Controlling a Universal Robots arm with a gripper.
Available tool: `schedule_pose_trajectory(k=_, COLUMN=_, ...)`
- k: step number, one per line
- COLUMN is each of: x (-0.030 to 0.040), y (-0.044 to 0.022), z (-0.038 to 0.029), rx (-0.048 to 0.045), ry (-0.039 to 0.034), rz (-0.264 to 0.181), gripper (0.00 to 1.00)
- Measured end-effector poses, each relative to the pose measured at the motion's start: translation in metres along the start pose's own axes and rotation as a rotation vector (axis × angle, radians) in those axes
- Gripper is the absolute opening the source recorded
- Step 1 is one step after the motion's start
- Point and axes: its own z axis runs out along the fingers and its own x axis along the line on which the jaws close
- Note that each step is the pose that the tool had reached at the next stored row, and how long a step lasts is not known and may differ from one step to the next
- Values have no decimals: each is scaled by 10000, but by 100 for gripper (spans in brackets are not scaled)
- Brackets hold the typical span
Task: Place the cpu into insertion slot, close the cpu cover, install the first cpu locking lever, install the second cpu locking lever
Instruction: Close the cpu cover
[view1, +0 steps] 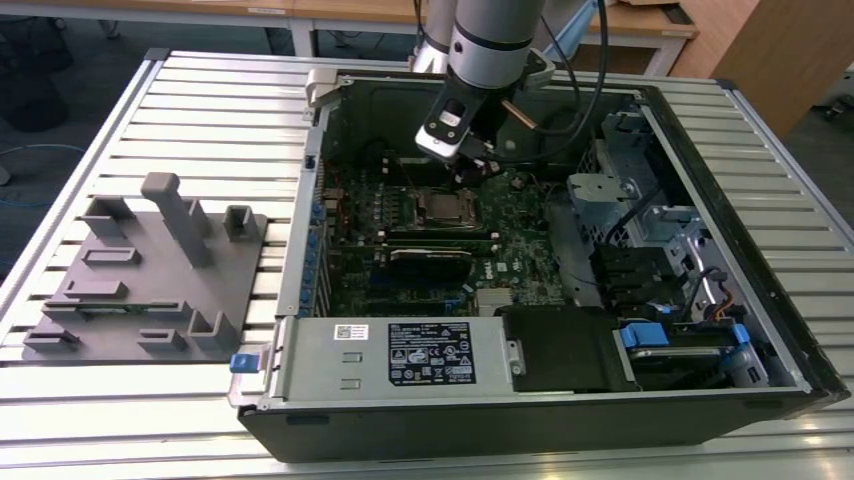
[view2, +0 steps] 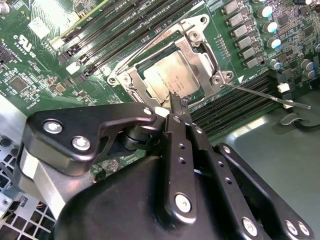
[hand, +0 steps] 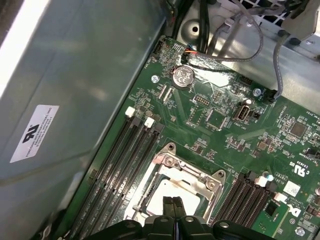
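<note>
Now my claw (view2: 176, 103) is pinched shut with nothing in it. Its tip is right by the cpu (view2: 167, 76), which lies flat under the cpu cover (view2: 201, 56).

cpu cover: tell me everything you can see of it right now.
The cpu cover is a thin silver metal frame with a square central window, through which the dull grey top of the cpu shows. It lies flat over the cpu, not raised, on the green motherboard, with round fasteners at its corners. In both wrist views the claw, tips together, sits at one edge of the window; whether it touches cannot be told. A thin lever rod angles out from one corner.
</note>
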Motion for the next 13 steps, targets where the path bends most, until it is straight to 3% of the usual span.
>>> schedule_pose_trajectory(k=13, x=0, y=0, z=0, rx=21, ry=0, rz=-397, gripper=10)
